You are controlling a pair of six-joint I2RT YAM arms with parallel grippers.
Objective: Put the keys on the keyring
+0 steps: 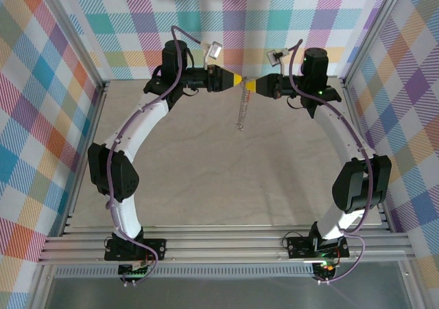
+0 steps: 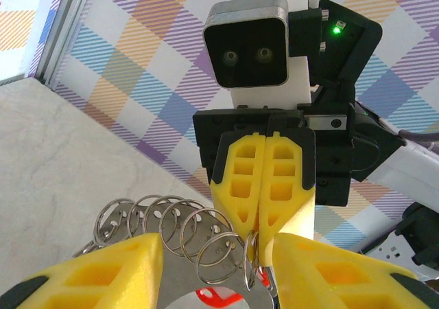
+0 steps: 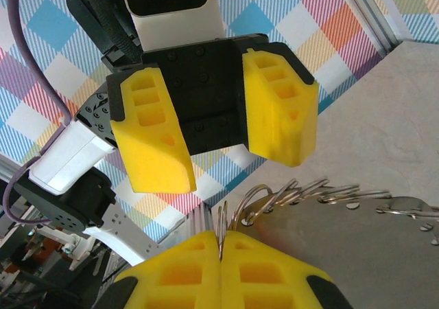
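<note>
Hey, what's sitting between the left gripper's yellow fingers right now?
Between the yellow fingers of the left gripper runs a flat metal plate with silver wire rings along its edge. Beneath it a sliver of a red plastic key head peeks out; the rest is covered, so its blade cannot be seen.

I'm watching the keyring [image 1: 240,108], a flat metal plate with silver rings along its edge, trailing nearward from the far middle, one end ring being pinched by the right gripper [image 3: 221,244]. The key [image 2: 218,296] is showing its red head just beside the rings.

Two grippers are present: the left gripper [image 2: 219,271] and the right gripper [image 2: 261,237]. There is one keyring [image 1: 241,110] and one red-headed key [image 2: 218,297].
</note>
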